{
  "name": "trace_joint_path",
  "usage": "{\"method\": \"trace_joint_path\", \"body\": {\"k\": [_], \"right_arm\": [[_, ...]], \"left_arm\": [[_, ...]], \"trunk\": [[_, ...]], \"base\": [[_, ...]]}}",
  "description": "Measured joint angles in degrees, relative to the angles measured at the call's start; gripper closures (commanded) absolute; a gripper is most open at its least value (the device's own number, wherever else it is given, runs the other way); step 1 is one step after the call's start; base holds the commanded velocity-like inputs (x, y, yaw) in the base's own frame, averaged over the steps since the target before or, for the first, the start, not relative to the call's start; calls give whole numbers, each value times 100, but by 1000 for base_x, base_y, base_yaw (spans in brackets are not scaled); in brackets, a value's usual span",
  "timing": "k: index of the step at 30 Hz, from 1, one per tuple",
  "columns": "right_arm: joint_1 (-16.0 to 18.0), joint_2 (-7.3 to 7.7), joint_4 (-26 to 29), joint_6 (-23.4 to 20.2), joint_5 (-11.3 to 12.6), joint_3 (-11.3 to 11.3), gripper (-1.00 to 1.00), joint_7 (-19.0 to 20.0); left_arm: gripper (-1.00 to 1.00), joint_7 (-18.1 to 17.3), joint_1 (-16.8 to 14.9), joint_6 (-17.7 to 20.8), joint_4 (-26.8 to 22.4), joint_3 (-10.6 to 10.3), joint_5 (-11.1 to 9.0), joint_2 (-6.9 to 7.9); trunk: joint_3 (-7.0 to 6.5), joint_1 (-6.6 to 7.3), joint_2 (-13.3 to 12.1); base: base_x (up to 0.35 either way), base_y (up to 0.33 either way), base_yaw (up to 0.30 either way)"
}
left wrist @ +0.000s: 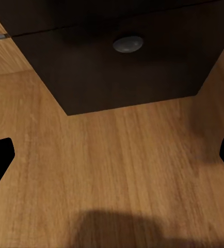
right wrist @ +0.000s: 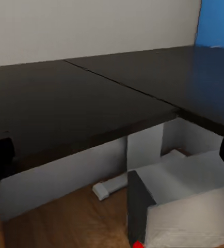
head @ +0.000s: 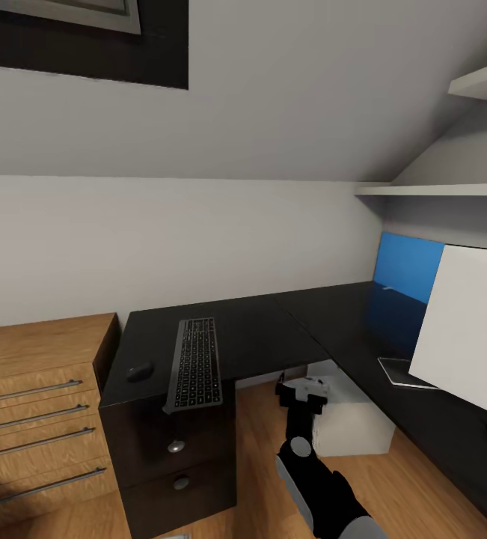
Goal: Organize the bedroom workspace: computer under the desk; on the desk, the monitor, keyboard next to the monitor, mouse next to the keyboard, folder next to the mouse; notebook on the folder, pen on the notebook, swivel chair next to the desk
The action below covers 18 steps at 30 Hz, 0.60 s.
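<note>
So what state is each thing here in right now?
keyboard: flat on the desk, front end overhanging the edge.
mouse: on the desk, beside the keyboard.
monitor: upright on the desk, white back showing.
computer: on the floor under the desk.
drawers: shut.

Glossy black desk top [head: 273, 329] mirrors the blue wall panel [head: 408, 266] at two o'clock. Matt dark-keyed keyboard [head: 196, 363] in brushed grey. Round silver metal knobs [head: 176, 447] on satin black drawers. Warm grained wood on the chest of drawers [head: 34, 389] and smooth plank floor [head: 258, 449]. The computer [right wrist: 187, 199] looks matt light grey plastic.
</note>
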State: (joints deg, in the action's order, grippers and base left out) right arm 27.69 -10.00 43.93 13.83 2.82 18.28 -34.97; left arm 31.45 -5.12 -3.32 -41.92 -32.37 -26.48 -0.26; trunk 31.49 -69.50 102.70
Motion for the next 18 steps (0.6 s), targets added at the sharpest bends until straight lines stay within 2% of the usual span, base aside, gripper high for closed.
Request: {"method": "trace_joint_path", "body": {"k": [1, 3, 4, 7, 10, 12, 18], "right_arm": [[0, 0, 162, -519, 0, 30, -100, -21], [-2, 0, 390, -1095, 4, 35, -100, -63], [-4, 0, 641, -1567, 18, 15, -100, -124], [-14, 0, 1082, -2127, 117, -5, -100, -270], [-44, 0, 1478, -2421, 322, -15, -100, -431], [-139, 0, 1784, -2562, 542, -18, -100, -566], [-411, 0, 2403, -2688, 782, 1, -100, -702]], "left_arm": [[-100, 0, 0, -1, 0, 0, 0, 1], [-100, 0, 0, -1, 0, 0, 0, 2], [-100, 0, 0, -2, 0, 0, 0, 3], [-100, 0, 0, -2, 0, 0, 0, 3], [-100, 0, 0, -2, 0, 0, 0, 3], [-100, 0, 0, -2, 0, 0, 0, 4], [-100, 0, 0, -2, 0, 0, 0, 3]], "trunk": [[0, 0, 0], [0, 0, 0], [0, 0, 0], [0, 0, 0], [0, 0, 0], [0, 0, 0], [0, 0, 0]], "base": [[0, 0, 0], [0, 0, 0], [0, 0, 0], [0, 0, 0], [0, 0, 0], [0, 0, 0], [0, 0, 0]]}}
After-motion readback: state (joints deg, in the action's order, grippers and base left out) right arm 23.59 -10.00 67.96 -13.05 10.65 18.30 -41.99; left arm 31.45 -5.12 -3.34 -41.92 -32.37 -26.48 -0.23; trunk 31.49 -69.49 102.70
